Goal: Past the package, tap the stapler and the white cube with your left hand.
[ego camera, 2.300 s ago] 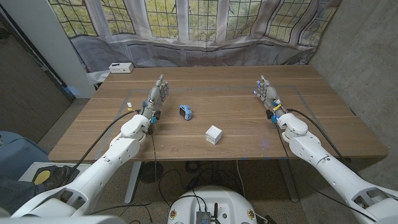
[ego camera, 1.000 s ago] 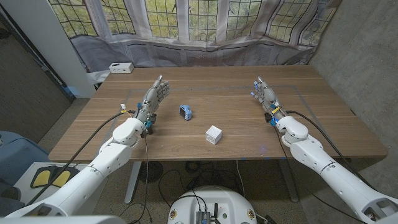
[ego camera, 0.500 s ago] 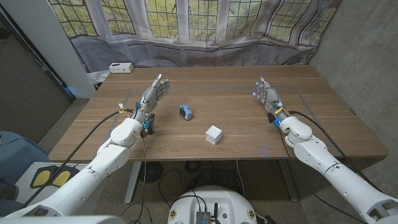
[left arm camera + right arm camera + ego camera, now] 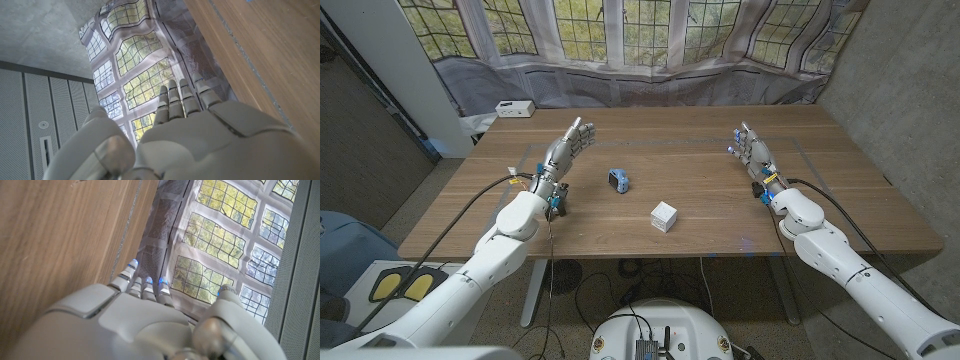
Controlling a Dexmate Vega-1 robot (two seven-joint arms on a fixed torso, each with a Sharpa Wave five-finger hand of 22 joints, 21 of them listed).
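I am standing at one wooden table (image 4: 720, 235), its top a warm brown plank grain with pale lines marked near the far edge; going left to right across it, I am counting one small white box (image 4: 514, 108) with dark marks on its face, sitting at the far left corner; one left hand (image 4: 566, 150) of mine, smooth white and grey shell, held over the left part of the table with its fingers (image 4: 172, 100) straight, close together and gripping nothing; one stapler (image 4: 618, 179), a small rounded blue-and-black thing lying just right of that hand and apart from it; one white cube (image 4: 664, 216), squarish with soft corners, sitting nearer to me and a little right of the stapler, also apart from it; one right hand (image 4: 751, 152) of mine over the right part of the table, fingers extended and holding nothing, its fingertips (image 4: 148, 281) glowing blue in the wrist view; both arms are reaching in as white jointed shells with black cables trailing along them; behind the table one grey mesh cloth (image 4: 650, 78) is hanging in folds below leaded windows (image 4: 630, 28) made of many small panes.
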